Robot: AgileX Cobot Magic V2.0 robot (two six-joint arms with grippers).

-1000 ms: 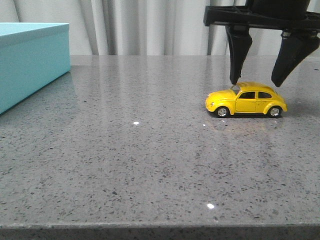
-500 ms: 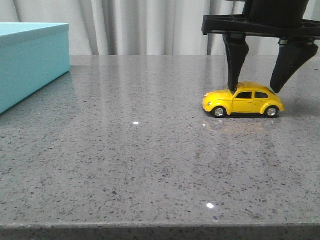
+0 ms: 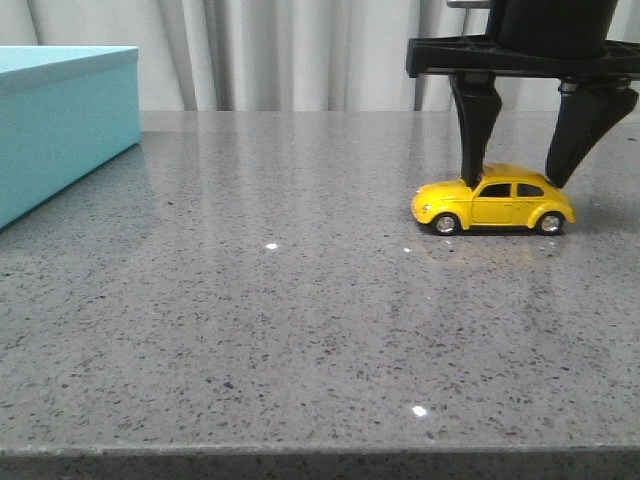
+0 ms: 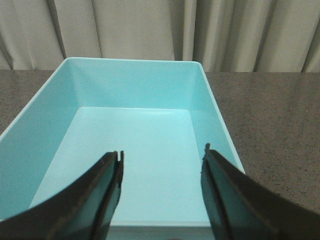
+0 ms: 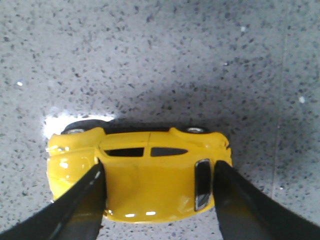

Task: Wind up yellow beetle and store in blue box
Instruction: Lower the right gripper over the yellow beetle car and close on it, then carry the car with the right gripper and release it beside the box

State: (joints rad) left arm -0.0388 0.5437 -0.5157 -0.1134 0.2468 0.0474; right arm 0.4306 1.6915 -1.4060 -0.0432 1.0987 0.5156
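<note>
The yellow beetle (image 3: 495, 205) stands on its wheels on the grey table at the right, nose pointing left. My right gripper (image 3: 512, 183) comes down from above, its two black fingers pressed against the front and rear of the car's cabin, shut on it. In the right wrist view the beetle (image 5: 145, 180) sits between the fingers of the gripper (image 5: 159, 170). The blue box (image 3: 60, 120) stands at the far left. My left gripper (image 4: 162, 155) hovers open and empty over the box's open inside (image 4: 130, 82); it does not show in the front view.
The speckled grey table (image 3: 280, 300) stretches between the box and the car, its front edge at the bottom of the front view. Pale curtains (image 3: 300, 50) hang behind the table.
My right gripper came down around the beetle's cabin. The car shifted slightly left with it, then back right to where it stood.
</note>
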